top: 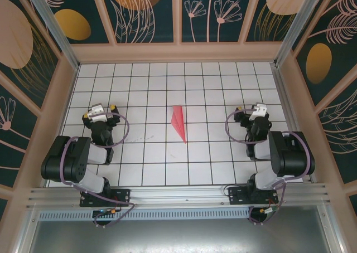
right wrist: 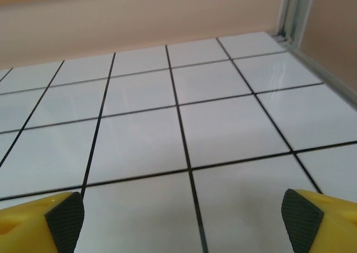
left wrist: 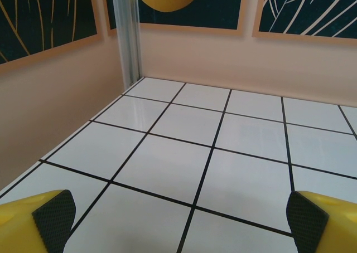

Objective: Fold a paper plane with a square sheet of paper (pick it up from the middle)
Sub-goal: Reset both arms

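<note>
The tiled table (top: 139,164), boxed in by walls (top: 178,51), carries one item: the paper plane (top: 179,123). It lies flat near the centre, with its narrow tip towards 5 o'clock and its broad end towards 12.

My left gripper (top: 99,111) sits at 9 o'clock from the plane and well apart from it, with the arm folded low and aimed towards 12. Its jaws are spread wide with nothing between them. Its black pads (left wrist: 54,219) stand at the far sides of the wrist view.

My right gripper (top: 251,109) sits at 3 o'clock and mirrors the left, also spread wide with nothing between its pads (right wrist: 66,219).

Bare tiles run ahead of both hands to the far wall. A metal corner post (left wrist: 129,33) stands at 11 o'clock of the left hand.
</note>
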